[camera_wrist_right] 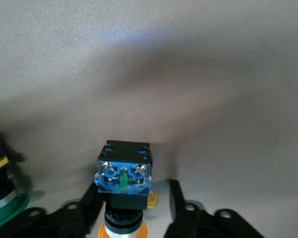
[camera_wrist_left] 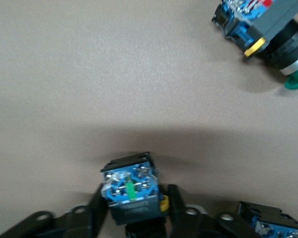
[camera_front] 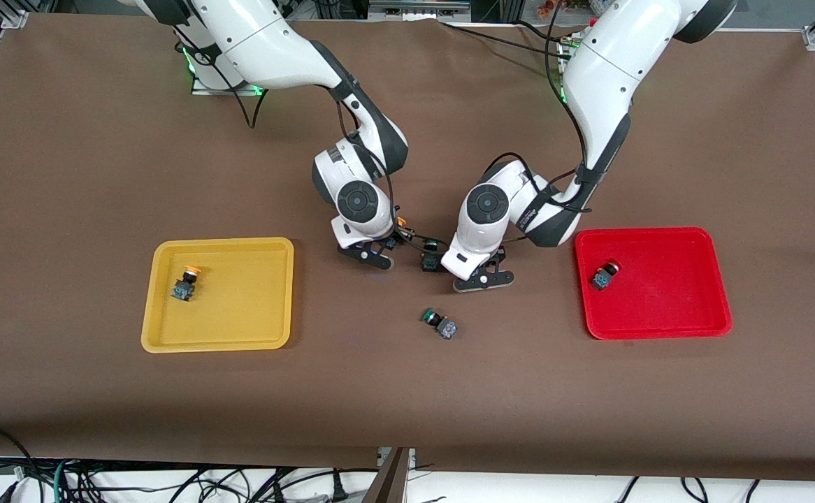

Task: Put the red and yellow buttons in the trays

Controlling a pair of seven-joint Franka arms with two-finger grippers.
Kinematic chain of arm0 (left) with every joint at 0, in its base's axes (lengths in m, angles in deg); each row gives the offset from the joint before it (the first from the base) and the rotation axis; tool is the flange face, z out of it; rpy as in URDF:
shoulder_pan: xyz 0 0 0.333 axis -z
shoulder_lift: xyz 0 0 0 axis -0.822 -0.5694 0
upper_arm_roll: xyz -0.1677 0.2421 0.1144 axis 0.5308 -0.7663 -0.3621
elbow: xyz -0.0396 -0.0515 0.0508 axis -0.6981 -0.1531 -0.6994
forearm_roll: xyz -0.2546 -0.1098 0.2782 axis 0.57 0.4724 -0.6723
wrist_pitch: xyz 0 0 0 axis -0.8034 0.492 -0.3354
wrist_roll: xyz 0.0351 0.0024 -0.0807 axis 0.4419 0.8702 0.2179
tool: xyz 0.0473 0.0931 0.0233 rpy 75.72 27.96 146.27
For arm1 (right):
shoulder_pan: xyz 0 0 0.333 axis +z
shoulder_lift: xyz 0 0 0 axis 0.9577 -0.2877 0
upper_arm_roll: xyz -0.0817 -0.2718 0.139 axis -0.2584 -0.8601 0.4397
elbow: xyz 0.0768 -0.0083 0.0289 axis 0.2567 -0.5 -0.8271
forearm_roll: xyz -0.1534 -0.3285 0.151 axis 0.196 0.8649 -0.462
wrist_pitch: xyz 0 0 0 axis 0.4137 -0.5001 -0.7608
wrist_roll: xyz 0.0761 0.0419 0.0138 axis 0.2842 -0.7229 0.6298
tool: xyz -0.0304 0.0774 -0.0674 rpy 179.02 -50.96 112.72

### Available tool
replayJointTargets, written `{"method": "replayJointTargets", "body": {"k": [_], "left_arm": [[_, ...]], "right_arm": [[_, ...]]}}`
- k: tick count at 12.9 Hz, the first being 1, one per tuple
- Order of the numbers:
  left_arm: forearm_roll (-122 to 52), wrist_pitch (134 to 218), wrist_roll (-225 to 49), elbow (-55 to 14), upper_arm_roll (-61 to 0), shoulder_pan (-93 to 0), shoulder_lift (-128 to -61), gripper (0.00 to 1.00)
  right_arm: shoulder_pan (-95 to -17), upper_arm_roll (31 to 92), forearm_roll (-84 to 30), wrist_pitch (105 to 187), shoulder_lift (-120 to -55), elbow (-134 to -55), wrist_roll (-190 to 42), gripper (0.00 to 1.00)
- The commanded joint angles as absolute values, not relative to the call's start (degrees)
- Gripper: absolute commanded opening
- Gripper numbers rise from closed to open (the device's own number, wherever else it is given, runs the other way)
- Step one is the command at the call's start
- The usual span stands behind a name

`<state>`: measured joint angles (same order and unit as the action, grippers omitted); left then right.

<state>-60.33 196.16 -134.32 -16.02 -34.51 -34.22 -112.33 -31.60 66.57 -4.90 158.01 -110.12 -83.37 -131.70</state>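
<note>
While both arms are being bent down from their bases to the middle of the brown table [camera_front: 100, 175], a green-capped button [camera_front: 440, 324] is being shown lying on its side nearest the front camera, apart from everything else. Farther from that camera, the yellow tray [camera_front: 268, 328] is being seen toward the right arm's end of the table with one yellow-capped button [camera_front: 185, 283] lying in it, and the red tray [camera_front: 701, 307] toward the left arm's end with one red-capped button [camera_front: 604, 276] lying in it. Between the trays, the left gripper [camera_front: 483, 278] is being held low at the table, its wrist pointed straight down. In the left wrist view its fingers [camera_wrist_left: 100, 210] are being closed around a blue-based button [camera_wrist_left: 130, 191], whose cap colour cannot be told. Just beside this gripper, a second green-capped button [camera_front: 432, 257] is being left on the table between the two grippers. Farther again, the right gripper [camera_front: 369, 253] is being held low, its wrist turned downward. Its jaws are being held spread around an orange-capped button [camera_wrist_right: 124, 178] lying on the table, with a visible gap at one finger [camera_wrist_right: 176, 203].
</note>
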Motion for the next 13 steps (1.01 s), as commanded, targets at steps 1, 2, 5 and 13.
{"method": "replayJointTargets", "body": {"k": [1,2,5,13], "left_arm": [[-62.39,193.75,-132.22,-16.23,-35.26,-35.07,-110.44,0.00],[-62.39,190.52,-128.71,-16.14,-35.26,-36.12,-109.04,0.00],[-62.30,181.28,-115.36,-15.97,-35.00,-40.68,-104.12,0.00],[-62.30,170.35,-66.69,-16.75,-35.08,-60.88,-98.12,0.00]], "right_arm": [[-31.70,65.58,-5.08,158.42,-108.92,-83.56,-131.18,0.00],[-32.58,63.48,-4.73,156.59,-106.74,-83.56,-129.87,0.00],[-38.54,57.86,-3.93,142.46,-103.64,-80.49,-113.13,0.00],[-50.42,53.00,-4.02,142.33,-108.03,-81.28,-89.86,0.90]]}}
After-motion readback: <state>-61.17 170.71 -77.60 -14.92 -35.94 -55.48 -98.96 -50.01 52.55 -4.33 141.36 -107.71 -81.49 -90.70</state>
